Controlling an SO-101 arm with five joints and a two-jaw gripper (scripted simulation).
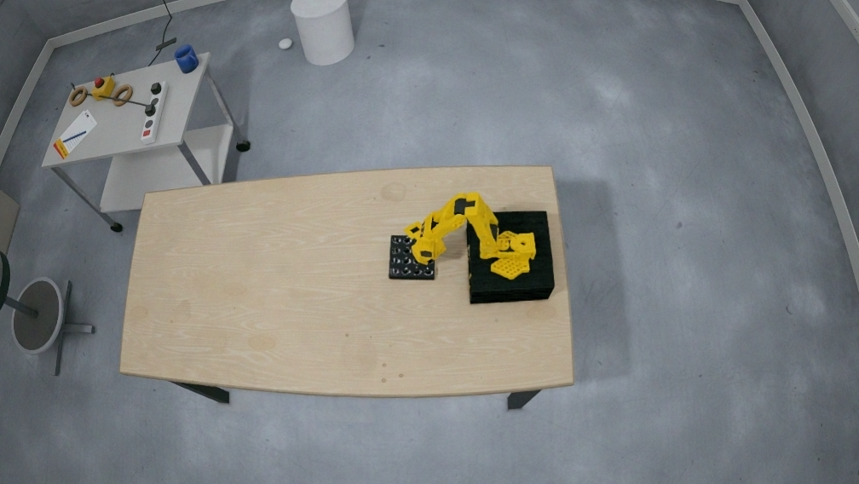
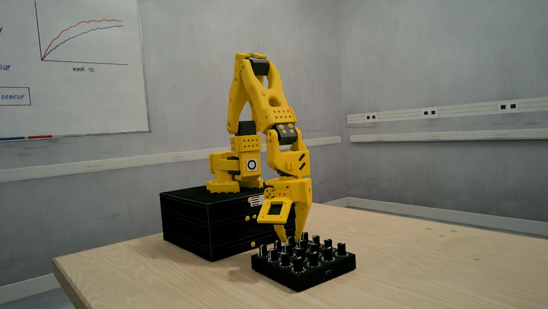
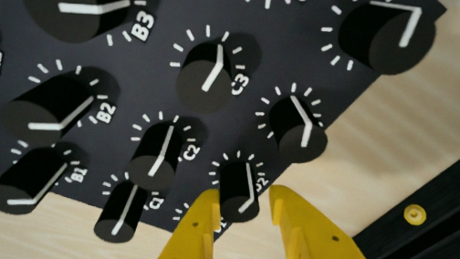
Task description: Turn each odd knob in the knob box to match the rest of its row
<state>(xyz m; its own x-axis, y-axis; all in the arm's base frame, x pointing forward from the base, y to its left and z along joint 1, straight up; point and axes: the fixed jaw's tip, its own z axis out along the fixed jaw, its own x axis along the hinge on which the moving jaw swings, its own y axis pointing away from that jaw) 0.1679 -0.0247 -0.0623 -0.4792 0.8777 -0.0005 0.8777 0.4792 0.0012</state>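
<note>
The knob box lies flat on the wooden table. Near it stands the black block that carries the yellow arm. Over the box, the gripper points down, its fingers slightly apart and clamped on nothing; whether they touch a knob cannot be told. On the panel, white lettering reads B1, B2, B3, C1, C2 and C3, with D2 partly hidden. Beyond the box, the whiteboard reads "week no." and "seminar".
</note>
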